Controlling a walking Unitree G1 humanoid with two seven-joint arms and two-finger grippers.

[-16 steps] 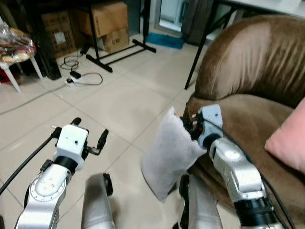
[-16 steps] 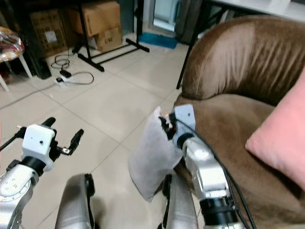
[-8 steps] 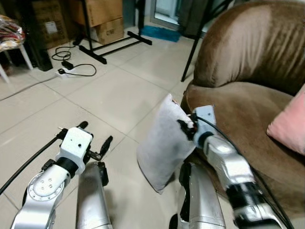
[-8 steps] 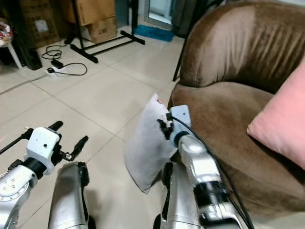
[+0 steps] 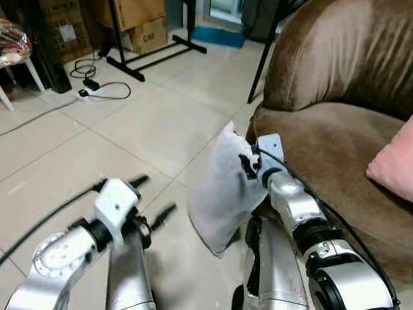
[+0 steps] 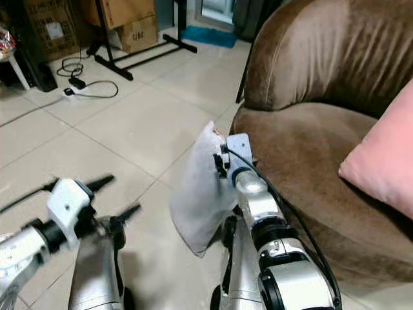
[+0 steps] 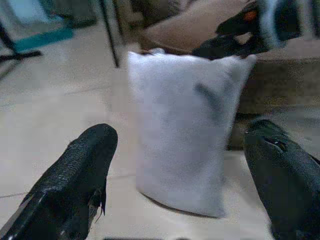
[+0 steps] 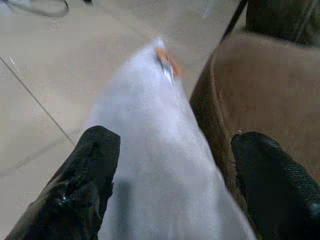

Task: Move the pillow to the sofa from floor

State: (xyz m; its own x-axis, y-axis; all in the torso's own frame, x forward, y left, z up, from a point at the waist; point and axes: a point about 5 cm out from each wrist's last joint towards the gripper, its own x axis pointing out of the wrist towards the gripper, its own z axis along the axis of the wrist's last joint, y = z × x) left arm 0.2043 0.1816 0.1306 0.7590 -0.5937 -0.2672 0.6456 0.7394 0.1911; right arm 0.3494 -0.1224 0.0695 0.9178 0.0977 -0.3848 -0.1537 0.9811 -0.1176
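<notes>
White pillow [image 5: 222, 190] upright on its lower corner on floor, leaning vs front edge of brown sofa [image 5: 335, 142]; slightly creased.

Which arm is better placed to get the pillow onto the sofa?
Right. The right gripper is at the pillow's top edge beside the sofa; the left gripper hangs open, apart.
</notes>
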